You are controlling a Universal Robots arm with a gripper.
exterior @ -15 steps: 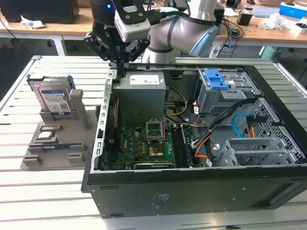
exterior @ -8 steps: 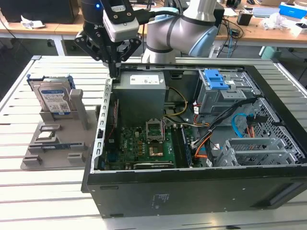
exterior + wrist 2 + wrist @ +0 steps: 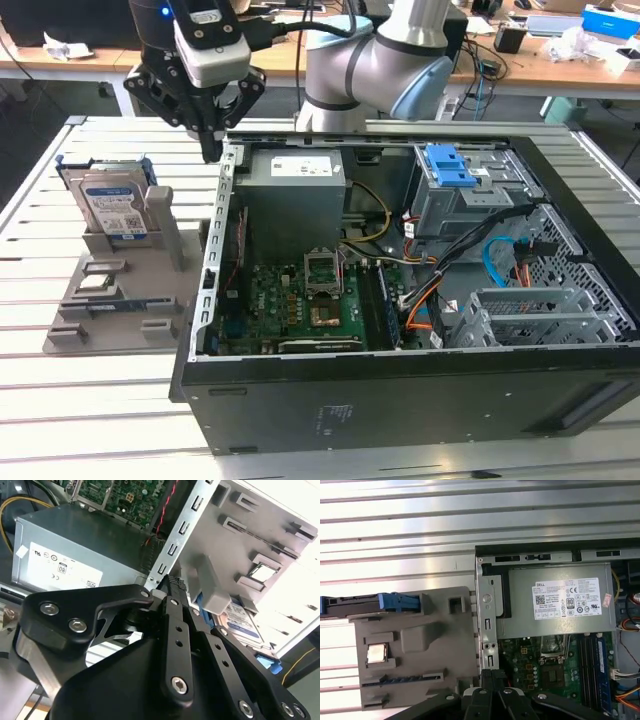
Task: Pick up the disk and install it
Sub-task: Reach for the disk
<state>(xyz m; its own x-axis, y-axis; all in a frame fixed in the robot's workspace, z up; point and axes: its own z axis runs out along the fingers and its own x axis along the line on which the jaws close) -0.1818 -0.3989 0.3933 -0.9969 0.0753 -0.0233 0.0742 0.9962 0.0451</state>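
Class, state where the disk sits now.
In the exterior view the disk stands in the grey holder on that view's left, outside the computer case.

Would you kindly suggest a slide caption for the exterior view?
Closed gripper hovers by the open computer case; the disk stands on edge in a grey holder at the exterior view's left.

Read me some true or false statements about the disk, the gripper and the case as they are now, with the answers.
1. The disk stands upright in the grey holder. True.
2. The gripper holds the disk. False: it is shut on nothing, near the case's wall and apart from the disk.
3. The case is open, with its motherboard showing. True.
4. The disk sits inside the case. False: it is outside, on the exterior view's left of it.
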